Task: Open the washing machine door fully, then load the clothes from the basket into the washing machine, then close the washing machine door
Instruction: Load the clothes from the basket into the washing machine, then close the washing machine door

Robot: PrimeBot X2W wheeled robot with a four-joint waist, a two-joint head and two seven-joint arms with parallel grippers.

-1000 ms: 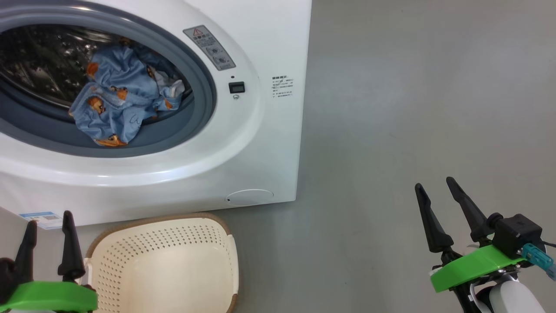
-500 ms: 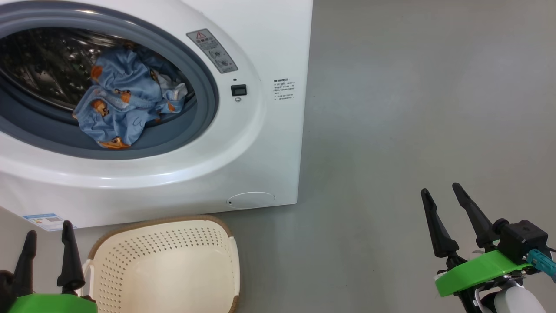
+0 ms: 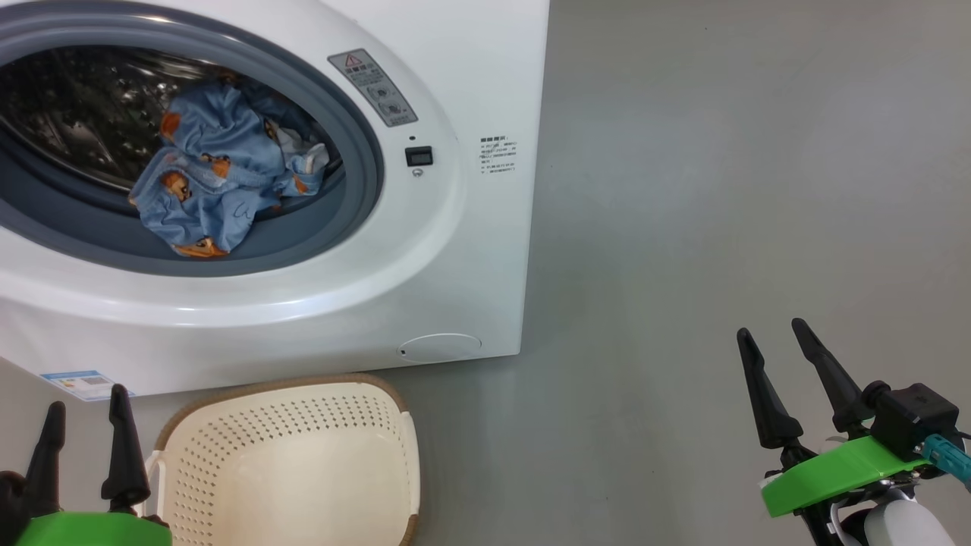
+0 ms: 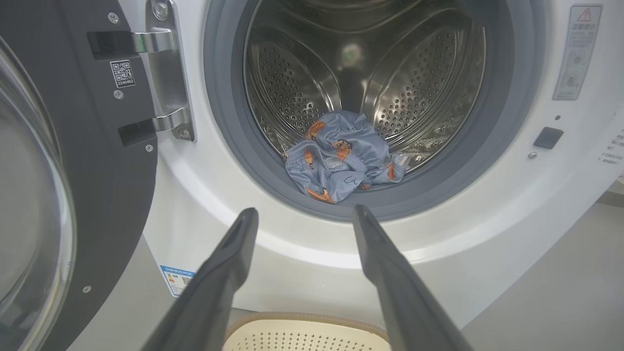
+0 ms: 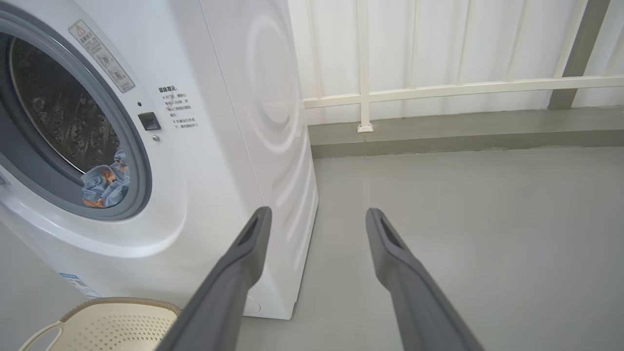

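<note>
Left wrist view is showing the washing machine door [image 4: 97,204] standing open to the left of the spread, empty left gripper [image 4: 306,210], likely the nearer arm, with the clothes [image 4: 339,156] lying ahead in the drum [image 4: 302,73].

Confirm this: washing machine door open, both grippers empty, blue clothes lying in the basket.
Wrong place: the blue clothes lie in the washing machine's drum, and the basket holds nothing, per the head view. The rest stands.
</note>
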